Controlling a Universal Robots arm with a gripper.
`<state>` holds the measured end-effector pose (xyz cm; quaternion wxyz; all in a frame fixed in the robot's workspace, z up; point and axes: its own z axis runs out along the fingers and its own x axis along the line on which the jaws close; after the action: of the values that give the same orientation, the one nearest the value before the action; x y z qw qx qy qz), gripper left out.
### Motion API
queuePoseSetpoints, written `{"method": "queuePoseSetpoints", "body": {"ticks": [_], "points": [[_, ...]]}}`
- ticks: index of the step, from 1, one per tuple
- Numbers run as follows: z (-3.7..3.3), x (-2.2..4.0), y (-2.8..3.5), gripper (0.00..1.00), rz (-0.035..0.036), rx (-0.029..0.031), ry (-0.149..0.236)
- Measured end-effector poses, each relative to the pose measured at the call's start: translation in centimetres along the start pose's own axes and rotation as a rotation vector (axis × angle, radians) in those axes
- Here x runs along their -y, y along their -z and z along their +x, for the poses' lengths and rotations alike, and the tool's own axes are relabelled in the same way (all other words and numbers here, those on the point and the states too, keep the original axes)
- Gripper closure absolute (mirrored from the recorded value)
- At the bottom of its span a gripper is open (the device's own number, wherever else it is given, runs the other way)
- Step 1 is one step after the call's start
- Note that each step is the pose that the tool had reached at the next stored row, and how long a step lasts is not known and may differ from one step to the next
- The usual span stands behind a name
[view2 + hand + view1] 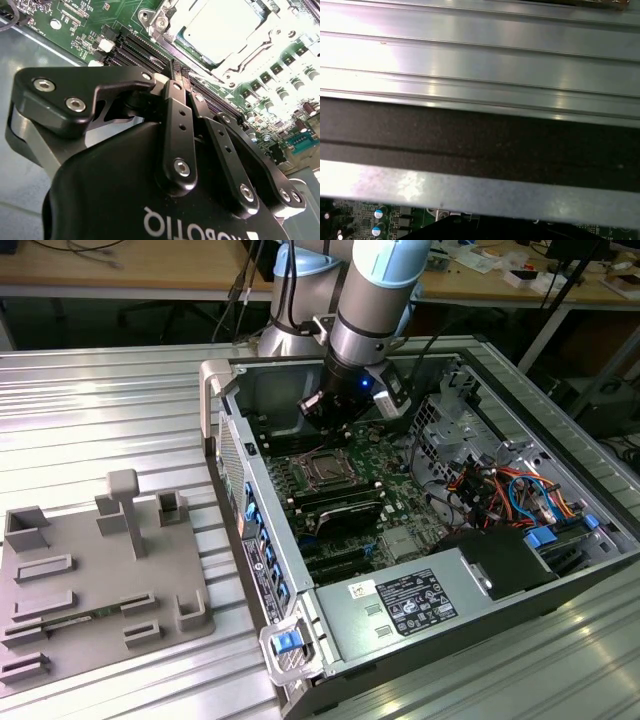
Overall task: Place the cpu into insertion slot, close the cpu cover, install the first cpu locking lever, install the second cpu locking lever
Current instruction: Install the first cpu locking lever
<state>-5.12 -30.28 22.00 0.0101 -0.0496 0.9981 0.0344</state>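
Your gripper (pixel 179 70) hangs just beside the cover (pixel 240 60), fingers closed on nothing — press low and square, I judge, clear of the cpu (pixel 220 22).

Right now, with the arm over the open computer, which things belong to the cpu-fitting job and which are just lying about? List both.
Job in hand:
cpu, sitting in the insertion slot
cpu cover
gripper, jaws shut, near the slot

Just lying about:
grey fixture tray
power supply
orange and blue cables
memory slots
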Motion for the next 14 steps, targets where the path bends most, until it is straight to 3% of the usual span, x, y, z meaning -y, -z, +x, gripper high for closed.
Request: {"method": "queuePoseSetpoints", "body": {"ticks": [5,11,14], "points": [[0.06,0.63,0.04,0.89,0.0049,-0.0006,0.000],[0.04,0.18,0.00,0.89,0.0054,-0.0006,0.000],[0.37,0.13,0.02,0.89,0.0054,-0.0007,0.000]]}}
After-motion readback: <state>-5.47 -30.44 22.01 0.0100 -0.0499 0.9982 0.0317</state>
